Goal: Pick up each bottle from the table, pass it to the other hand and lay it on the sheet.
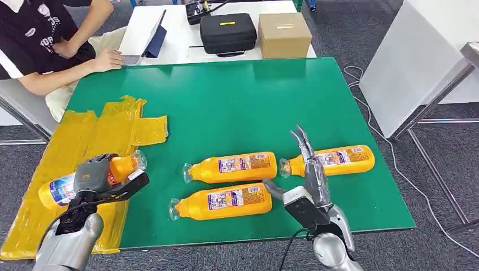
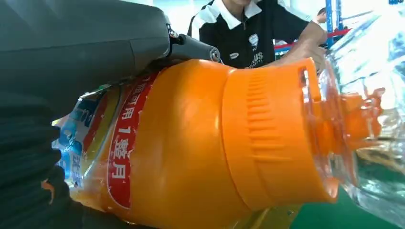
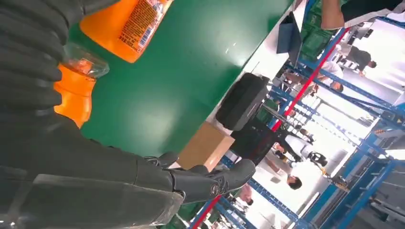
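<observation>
My left hand [image 1: 97, 179] grips an orange bottle [image 1: 62, 188] with a clear cap over the yellow sheet [image 1: 107, 127] at the table's left edge. The left wrist view shows that bottle [image 2: 200, 143] close up under the hand [image 2: 81, 43]. Three more orange bottles lie on the green table [image 1: 237, 96]: one in the middle [image 1: 233, 167], one nearer the front edge [image 1: 223, 201], one at the right [image 1: 339, 158]. My right hand [image 1: 309, 175] hovers above the right bottle's cap end with fingers spread and nothing in it. In the right wrist view the hand [image 3: 95, 167] sits over a bottle's neck [image 3: 74, 95].
A seated person [image 1: 51, 45] rests a hand at the table's far left corner. Behind the green table, a white table holds a laptop [image 1: 148, 34], a black case [image 1: 228, 33] and a cardboard box [image 1: 284, 35]. A white panel [image 1: 418, 62] stands at the right.
</observation>
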You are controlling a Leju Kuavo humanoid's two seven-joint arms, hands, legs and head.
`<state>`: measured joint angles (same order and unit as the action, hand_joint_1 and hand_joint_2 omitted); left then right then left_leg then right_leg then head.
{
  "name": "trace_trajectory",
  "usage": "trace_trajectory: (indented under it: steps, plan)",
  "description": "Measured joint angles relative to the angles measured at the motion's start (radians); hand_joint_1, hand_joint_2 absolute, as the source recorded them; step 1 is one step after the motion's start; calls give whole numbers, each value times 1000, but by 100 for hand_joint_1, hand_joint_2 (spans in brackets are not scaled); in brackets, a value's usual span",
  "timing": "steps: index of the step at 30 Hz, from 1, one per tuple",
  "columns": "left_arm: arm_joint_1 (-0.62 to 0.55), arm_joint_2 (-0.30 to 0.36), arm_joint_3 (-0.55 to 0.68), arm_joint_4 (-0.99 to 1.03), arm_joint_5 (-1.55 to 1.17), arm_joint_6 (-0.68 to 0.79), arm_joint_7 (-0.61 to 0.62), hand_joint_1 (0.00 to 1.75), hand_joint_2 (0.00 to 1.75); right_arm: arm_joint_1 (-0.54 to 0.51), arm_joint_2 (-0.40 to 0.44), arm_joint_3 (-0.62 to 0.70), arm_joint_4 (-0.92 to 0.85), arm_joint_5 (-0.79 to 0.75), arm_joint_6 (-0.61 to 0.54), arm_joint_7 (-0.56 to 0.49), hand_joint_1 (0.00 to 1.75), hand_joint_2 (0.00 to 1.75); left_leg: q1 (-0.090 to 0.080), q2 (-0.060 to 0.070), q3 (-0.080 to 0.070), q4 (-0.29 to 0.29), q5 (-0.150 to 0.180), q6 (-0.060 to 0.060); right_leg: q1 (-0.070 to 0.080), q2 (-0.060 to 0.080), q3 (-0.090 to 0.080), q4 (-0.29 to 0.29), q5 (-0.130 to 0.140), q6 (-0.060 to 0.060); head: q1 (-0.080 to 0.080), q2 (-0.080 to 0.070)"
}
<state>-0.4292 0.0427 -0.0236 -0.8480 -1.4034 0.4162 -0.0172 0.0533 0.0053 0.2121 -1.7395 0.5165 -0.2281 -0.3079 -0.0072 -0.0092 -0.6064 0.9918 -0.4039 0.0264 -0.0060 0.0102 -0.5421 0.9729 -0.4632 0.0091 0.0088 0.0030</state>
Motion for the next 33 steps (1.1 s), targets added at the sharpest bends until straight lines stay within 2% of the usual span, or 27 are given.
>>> trace_trajectory:
  steps: [1,2,14,27,33]
  plan:
    - [0,0,0,0,0,-4,-2,44,175,0,0,0,1,0,0,0,0,175,0,0,0,0,0,0,0,0,0,0,0,0,0,0]
    - [0,0,0,0,1,-8,-5,0,175,0,0,0,2,0,0,0,0,175,0,0,0,0,0,0,0,0,0,0,0,0,0,0]
    - [-3,-19,-1,-13,121,-79,-83,0,175,-9,5,0,6,-1,10,9,0,175,0,0,0,0,0,0,0,0,0,0,0,0,0,0]
    - [-9,-39,-2,-13,121,-90,-84,0,175,-23,8,0,24,-1,9,12,0,175,0,0,1,0,0,0,0,0,0,0,0,0,0,0]
    - [-6,-47,-3,-45,203,-170,-88,0,175,-23,10,-3,25,2,16,18,0,175,0,0,0,0,0,0,0,0,0,0,0,0,0,0]
